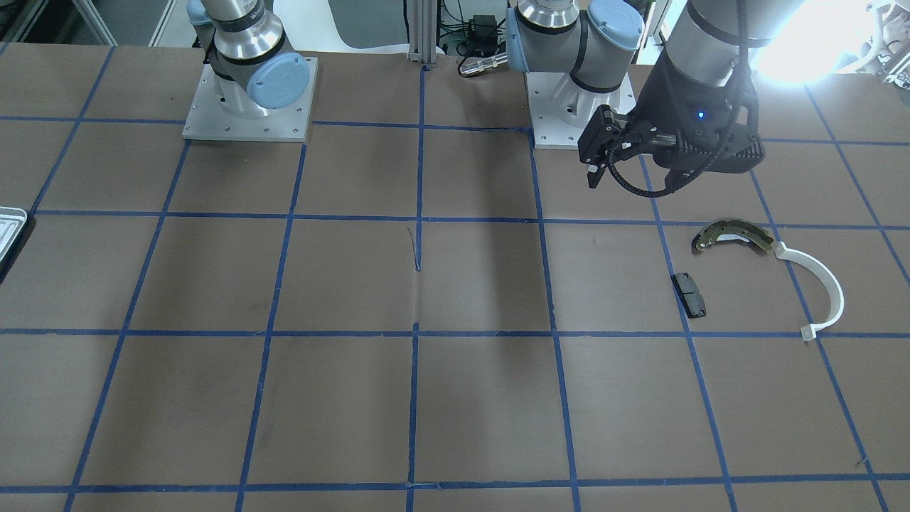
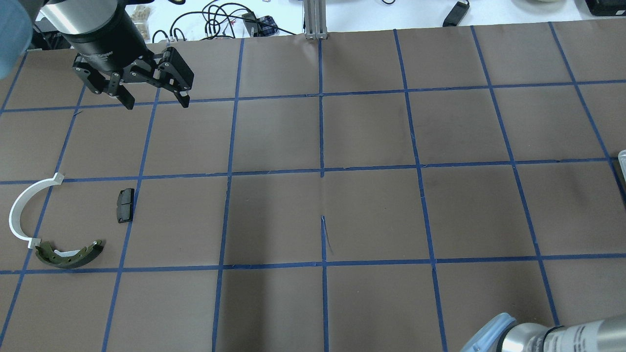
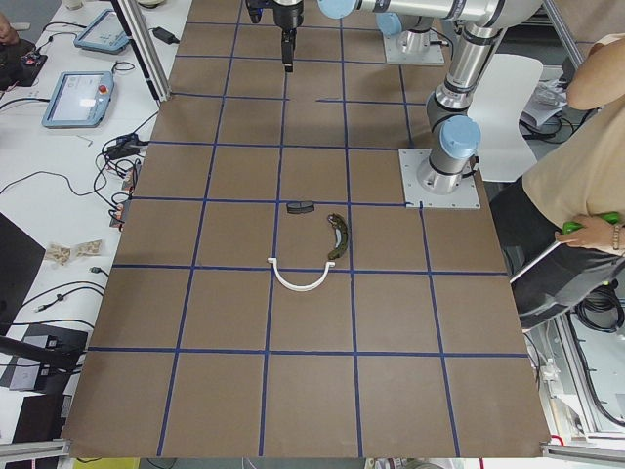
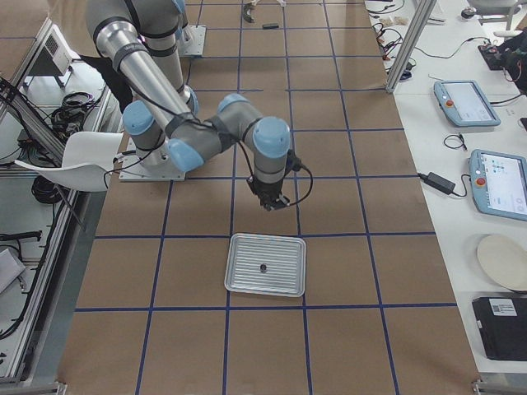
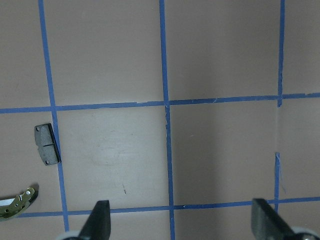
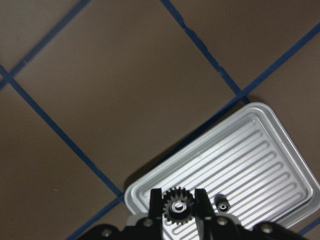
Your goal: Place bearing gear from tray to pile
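Note:
In the right wrist view my right gripper is shut on a black toothed bearing gear, held above the near edge of the ridged silver tray. A second tiny black gear lies on the tray. In the exterior right view the gripper hangs just beyond the tray. My left gripper is open and empty, raised beyond the pile: a black pad, a white arc and a brass-grey shoe.
The brown table carries a blue tape grid. The two arm bases stand at its robot edge. An aluminium post stands at the far edge. An operator and a white chair are beside the table.

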Controlling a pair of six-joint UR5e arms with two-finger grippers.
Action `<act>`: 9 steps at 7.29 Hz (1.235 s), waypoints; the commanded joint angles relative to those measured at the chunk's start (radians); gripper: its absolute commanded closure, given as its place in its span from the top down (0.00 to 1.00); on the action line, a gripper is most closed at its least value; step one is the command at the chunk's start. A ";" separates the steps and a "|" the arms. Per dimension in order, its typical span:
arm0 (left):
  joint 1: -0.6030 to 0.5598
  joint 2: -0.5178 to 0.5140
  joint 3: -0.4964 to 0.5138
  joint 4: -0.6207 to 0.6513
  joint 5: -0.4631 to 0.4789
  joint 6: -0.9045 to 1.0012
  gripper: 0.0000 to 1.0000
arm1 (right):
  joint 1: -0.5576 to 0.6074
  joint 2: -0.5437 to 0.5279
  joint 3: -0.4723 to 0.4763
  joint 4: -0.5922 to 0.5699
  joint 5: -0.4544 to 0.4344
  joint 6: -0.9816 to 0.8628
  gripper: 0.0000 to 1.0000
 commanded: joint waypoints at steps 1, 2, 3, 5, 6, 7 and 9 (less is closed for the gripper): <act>0.000 0.000 -0.001 0.000 0.000 0.000 1.00 | 0.292 -0.151 0.051 0.083 0.002 0.470 0.05; 0.000 0.000 -0.002 0.000 0.000 0.000 1.00 | 0.423 -0.156 0.051 0.081 0.002 0.699 0.06; 0.000 -0.001 -0.002 0.000 0.000 0.000 1.00 | 0.550 -0.148 0.051 0.071 0.002 0.948 0.08; 0.002 0.003 -0.005 -0.005 0.005 0.003 1.00 | 0.783 -0.077 0.053 -0.027 0.056 1.520 0.10; 0.008 0.003 -0.005 -0.006 0.006 0.003 1.00 | 0.895 -0.006 0.053 -0.132 0.077 1.745 0.10; 0.006 0.005 -0.005 -0.009 0.006 0.002 1.00 | 1.016 0.073 0.053 -0.234 0.082 1.905 0.11; 0.008 0.003 -0.005 -0.011 0.006 0.003 1.00 | 1.148 0.247 0.054 -0.429 0.079 2.054 0.29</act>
